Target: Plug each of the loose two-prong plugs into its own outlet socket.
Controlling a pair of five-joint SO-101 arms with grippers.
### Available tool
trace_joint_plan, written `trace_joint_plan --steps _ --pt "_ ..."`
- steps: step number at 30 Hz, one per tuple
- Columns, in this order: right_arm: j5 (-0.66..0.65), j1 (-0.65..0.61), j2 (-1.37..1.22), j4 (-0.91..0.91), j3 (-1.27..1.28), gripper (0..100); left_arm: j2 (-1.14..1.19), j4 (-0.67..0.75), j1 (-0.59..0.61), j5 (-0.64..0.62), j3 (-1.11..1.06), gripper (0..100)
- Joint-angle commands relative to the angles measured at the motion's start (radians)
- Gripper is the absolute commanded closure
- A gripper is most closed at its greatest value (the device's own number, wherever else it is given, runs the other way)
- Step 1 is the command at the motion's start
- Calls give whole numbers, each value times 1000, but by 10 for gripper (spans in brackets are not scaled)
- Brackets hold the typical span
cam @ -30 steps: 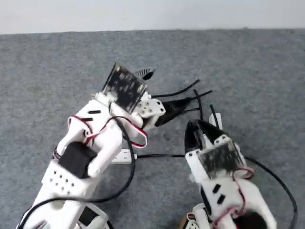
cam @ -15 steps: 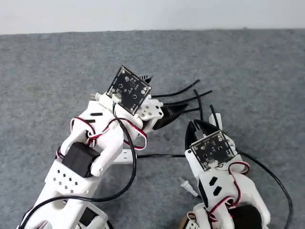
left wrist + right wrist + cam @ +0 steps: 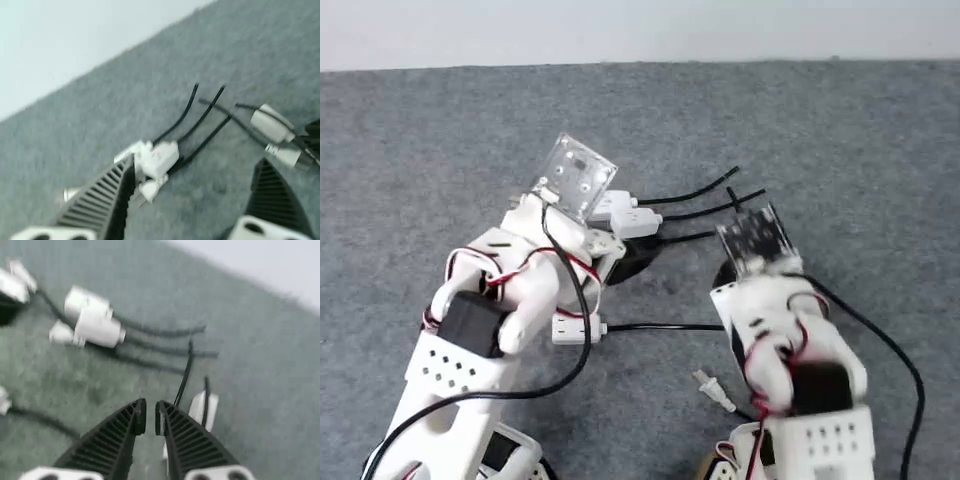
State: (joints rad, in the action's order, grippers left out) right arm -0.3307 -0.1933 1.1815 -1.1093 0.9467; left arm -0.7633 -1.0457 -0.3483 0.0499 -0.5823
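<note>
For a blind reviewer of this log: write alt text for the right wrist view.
The right gripper, nearly closed and empty, hangs over grey carpet. A small white connector on a black cord lies just beyond it; farther off sits a white connector cluster trailing black cords.

The high cam sat up behind both arms, looking down across the grey tabletop (image 3: 860, 130) toward the far wall (image 3: 620, 30). The wrist cams rode low and close, peering forward past the left end effector (image 3: 195, 160) and right end effector (image 3: 151, 410). All three caught the same white sockets (image 3: 625, 215) and black cords (image 3: 695, 192).
</note>
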Motion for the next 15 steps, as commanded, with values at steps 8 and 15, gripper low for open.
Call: trace_joint_plan --steps 8,15 --pt "-126 8 -305 -272 -135 946 -18 -20 20 18 -88 648" --pt "-138 -5 -309 -432 -135 935 -18 -26 20 18 -93 648"
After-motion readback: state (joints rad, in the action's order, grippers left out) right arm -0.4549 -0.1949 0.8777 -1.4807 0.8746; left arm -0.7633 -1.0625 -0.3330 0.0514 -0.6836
